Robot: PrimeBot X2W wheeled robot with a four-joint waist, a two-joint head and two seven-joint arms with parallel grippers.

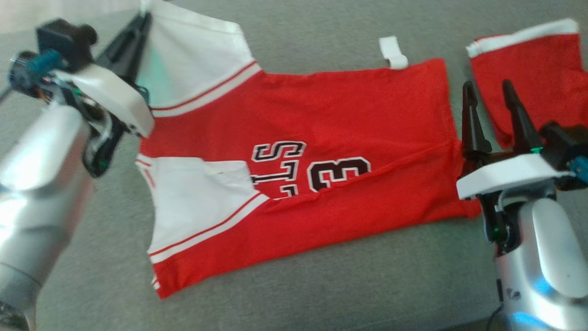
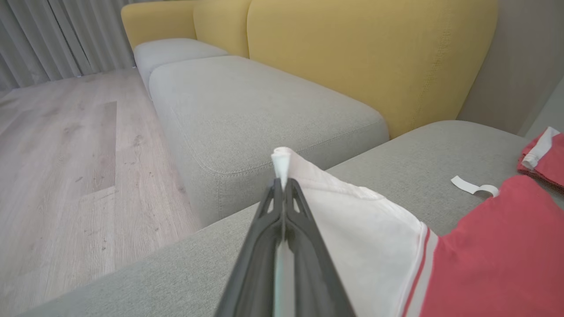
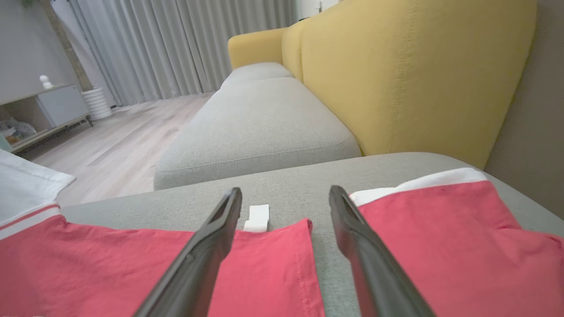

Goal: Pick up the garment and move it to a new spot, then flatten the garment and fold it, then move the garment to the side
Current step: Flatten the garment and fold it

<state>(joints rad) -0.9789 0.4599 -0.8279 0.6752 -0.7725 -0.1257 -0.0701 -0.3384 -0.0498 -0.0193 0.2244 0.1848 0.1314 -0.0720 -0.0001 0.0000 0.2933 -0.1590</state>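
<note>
Garment (image 1: 349, 115) lies spread sideways on the grey sofa seat (image 1: 321, 285) in my head view. Its near long edge is folded up over part of the lettering, and its hem points toward my right. Red shorts (image 1: 537, 73) with a white band lie just beside that hem. My left gripper (image 1: 146, 16) has its fingers pressed together on the tip of the far white sleeve (image 1: 193, 50), held up off the seat. My right gripper (image 1: 487, 87) is spread, holding nothing, above the gap between garment and shorts. A small white tag (image 1: 392, 51) lies at the garment's far edge.
</note>
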